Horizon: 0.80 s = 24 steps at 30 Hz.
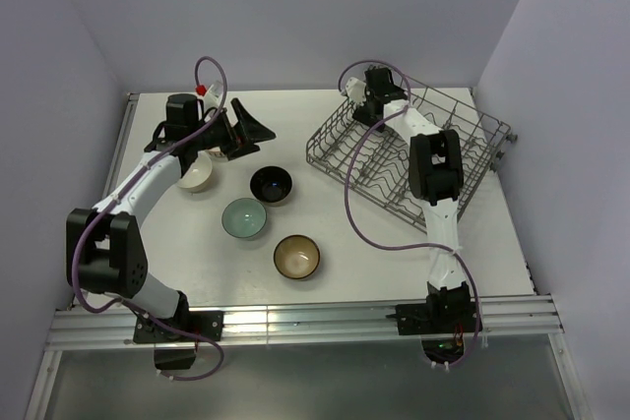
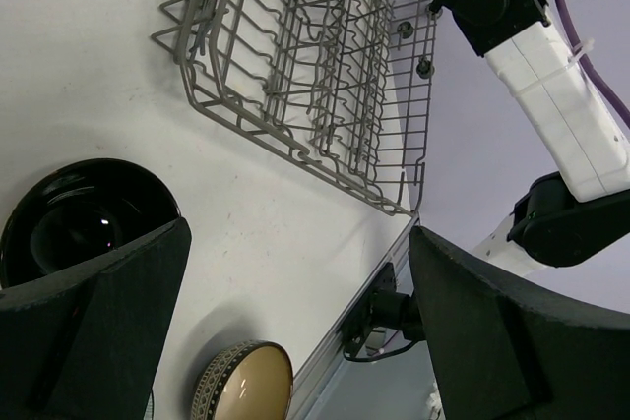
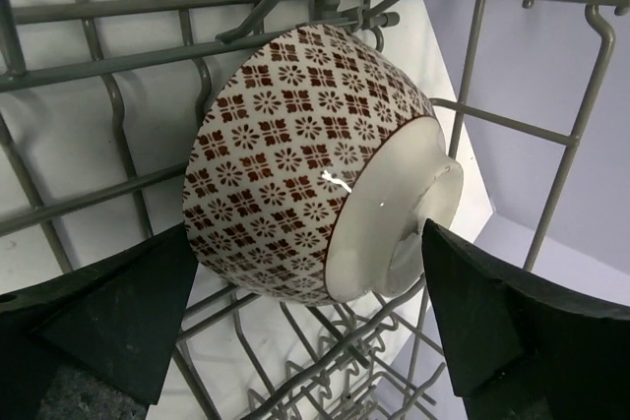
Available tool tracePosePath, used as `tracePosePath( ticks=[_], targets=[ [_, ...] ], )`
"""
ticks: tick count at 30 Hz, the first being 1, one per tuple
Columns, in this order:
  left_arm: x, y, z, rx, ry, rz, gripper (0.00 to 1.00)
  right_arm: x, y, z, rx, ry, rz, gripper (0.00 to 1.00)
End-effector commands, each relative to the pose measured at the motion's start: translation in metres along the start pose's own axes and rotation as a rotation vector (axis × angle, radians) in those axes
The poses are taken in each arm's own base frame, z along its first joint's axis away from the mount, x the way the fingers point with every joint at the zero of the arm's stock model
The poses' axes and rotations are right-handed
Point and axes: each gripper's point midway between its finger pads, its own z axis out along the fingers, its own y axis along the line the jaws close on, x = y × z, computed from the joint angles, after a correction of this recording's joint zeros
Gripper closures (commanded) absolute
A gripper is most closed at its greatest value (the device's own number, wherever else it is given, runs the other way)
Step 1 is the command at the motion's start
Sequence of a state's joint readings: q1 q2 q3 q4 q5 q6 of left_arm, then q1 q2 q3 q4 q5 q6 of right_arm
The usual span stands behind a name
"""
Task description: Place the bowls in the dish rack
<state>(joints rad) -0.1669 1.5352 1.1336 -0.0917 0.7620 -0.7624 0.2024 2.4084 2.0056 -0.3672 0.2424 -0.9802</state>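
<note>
You have one bowl of six loaded. The red-white lattice bowl (image 3: 315, 164) lies tipped on its side among the tines at the far left corner of the dish rack (image 1: 413, 159). Your right end effector (image 3: 310, 233) is spread wide around it. From the wrist view I cannot tell whether either finger touches the bowl's foot, though it looks released.

The other five are not yet loaded and sit on the surface (image 1: 374, 243), well apart from the rack:
- the cream bowl (image 1: 195, 174)
- the black bowl (image 1: 271, 184)
- the teal bowl (image 1: 244, 218)
- the brown bowl (image 1: 296, 257)
- a patterned bowl, partly hidden behind your left end effector

Your left end effector (image 2: 300, 238) is spread too and pinching nothing. It hangs above the cream bowl's far side (tilted, so its camera looks across at the rack). I'd judge the task about a sixth done, with the cream bowl the likely next pick.
</note>
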Motion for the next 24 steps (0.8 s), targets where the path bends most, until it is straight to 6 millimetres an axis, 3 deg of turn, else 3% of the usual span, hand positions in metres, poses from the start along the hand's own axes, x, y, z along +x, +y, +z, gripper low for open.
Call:
tracePosePath(
  ticks=[1, 10, 19, 24],
  targets=[
    [-0.014, -0.028, -0.014, 0.044, -0.055, 0.099, 0.02, -0.019, -0.051, -0.044, 0.103, -0.082, 0.056, 0.00],
    [-0.014, -0.030, -0.022, 0.019, -0.069, 0.144, 0.00, -0.031, -0.064, -0.072, 0.098, -0.145, 0.086, 0.00],
    [-0.011, -0.031, -0.036, -0.032, -0.075, 0.209, 0.02, -0.038, -0.057, -0.098, 0.043, -0.182, 0.098, 0.00],
    [-0.003, -0.023, -0.052, -0.089, -0.057, 0.356, 0.05, -0.051, -0.064, -0.138, 0.003, -0.266, 0.212, 0.00]
  ],
)
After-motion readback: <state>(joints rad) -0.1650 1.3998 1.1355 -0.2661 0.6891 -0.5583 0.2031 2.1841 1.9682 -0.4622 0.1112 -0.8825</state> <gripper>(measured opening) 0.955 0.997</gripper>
